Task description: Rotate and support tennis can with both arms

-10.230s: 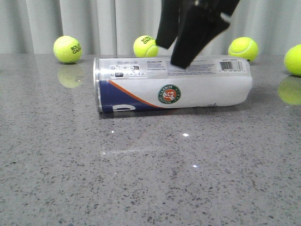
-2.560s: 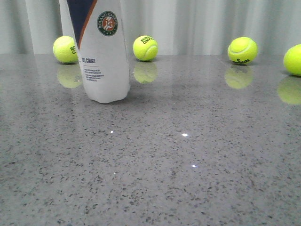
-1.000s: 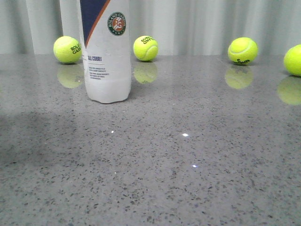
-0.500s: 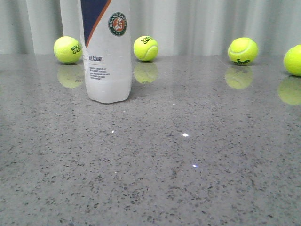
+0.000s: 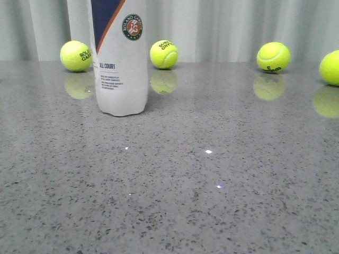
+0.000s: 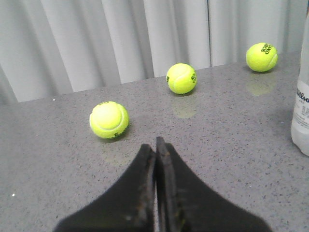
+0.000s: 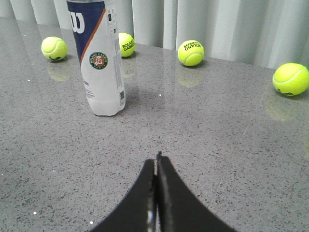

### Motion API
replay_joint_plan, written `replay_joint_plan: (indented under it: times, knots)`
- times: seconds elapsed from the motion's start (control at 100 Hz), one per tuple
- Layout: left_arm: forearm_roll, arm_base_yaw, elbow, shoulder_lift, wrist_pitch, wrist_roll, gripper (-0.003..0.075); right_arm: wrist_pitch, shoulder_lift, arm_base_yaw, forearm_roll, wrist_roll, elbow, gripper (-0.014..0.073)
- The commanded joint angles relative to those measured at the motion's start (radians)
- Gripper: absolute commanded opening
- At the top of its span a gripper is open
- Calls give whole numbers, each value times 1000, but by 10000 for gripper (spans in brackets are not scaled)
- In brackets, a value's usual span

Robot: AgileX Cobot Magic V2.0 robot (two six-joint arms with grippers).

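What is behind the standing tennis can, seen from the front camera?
Behind the tennis can hangs a pale pleated curtain, with one tennis ball on each side near it. The can covers the table strip directly behind it, so anything there is hidden.

tennis can (image 5: 119, 58) carried a round green "roland garros" logo (image 5: 132, 27) and, below it, "all court" over small print too fine to read. in the right wrist view a white "w" mark (image 7: 77, 22) sat on its navy part; the left wrist view showed "wilson" on it. left tennis ball (image 5: 76, 55) read "roland garros".
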Motion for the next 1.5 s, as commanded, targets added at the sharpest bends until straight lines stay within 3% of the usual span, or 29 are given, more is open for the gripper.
replay_joint_plan:
  times: [0.0,0.12,0.51,0.57,1.49]
  knots:
    - [-31,20,37,-54,-105,-11,-19,-75,9,-7,-6,-5,-22,-60]
    - [-121,51,131,-148,-110,-11,-19,-75,9,-7,-6,-5,-22,-60]
    - [-121,85,424,-368,-333,-11,-19,-75,9,-7,-6,-5,-22,-60]
    - [-123,85,413,-368,-258,-11,-19,-75,8,-7,-6,-5,-22,-60]
    - [-127,85,420,-368,-277,-11,-18,-75,8,-7,-6,-5,-22,-60]
